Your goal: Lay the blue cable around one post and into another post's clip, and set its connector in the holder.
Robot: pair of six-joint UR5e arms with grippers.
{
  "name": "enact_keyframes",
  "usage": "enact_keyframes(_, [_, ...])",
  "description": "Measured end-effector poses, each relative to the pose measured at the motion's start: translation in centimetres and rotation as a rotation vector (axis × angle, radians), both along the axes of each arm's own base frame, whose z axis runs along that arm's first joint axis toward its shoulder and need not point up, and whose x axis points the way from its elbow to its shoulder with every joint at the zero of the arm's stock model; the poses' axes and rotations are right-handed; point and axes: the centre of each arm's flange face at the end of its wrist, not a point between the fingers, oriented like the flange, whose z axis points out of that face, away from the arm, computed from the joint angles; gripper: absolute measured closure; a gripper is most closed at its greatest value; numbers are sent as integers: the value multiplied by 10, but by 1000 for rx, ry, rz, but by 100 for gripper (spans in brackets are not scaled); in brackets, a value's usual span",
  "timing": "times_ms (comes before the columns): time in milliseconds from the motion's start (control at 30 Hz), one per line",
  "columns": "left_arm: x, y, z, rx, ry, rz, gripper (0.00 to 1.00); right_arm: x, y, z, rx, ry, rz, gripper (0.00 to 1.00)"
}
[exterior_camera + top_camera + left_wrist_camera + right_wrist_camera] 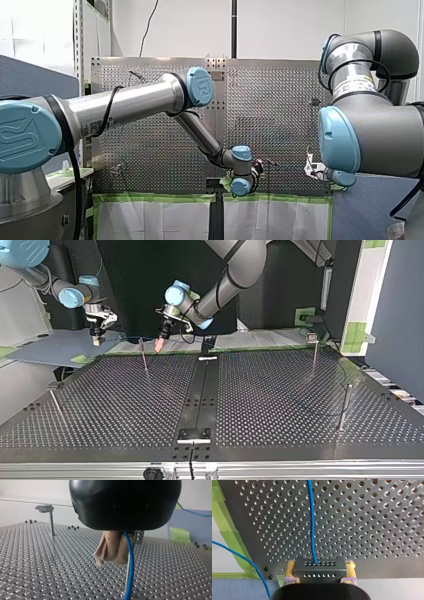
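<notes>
blue cable held between both grippers at the table's far edge

a dark perforated table point(280, 405) fills the top view, with green tape point(250, 347) along its far edge. at the view's left stands a clip-topped post point(55, 400). beyond it, above the far edge, hangs my right gripper point(96, 339). its wrist view shows the yellow pads point(290, 570) clamped on the dark connector point(319, 567), one at each side. the blue cable point(312, 517) leaves the connector's face and runs ahead over the holes. in the top view it goes as a thin line toward the right, to my left gripper point(160, 344). between the two grippers stands a thin post point(145, 357), just beside my left one. in the left wrist view the beige pads point(112, 547) are pressed together and the cable comes out at their edge, dropping close in front of that post. whether cable and post touch i cannot tell. further right, a flat plate point(195, 434) lies at the near edge, then a far post point(314, 355) and a nearer post point(342, 407) stand near the table's right side.
</notes>
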Motion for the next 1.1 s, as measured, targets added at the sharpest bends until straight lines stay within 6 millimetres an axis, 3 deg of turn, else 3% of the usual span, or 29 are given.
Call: enact_keyframes(1100, [33, 27, -2, 52, 12, 43, 100, 1, -29, 18, -56, -40, 1, 100])
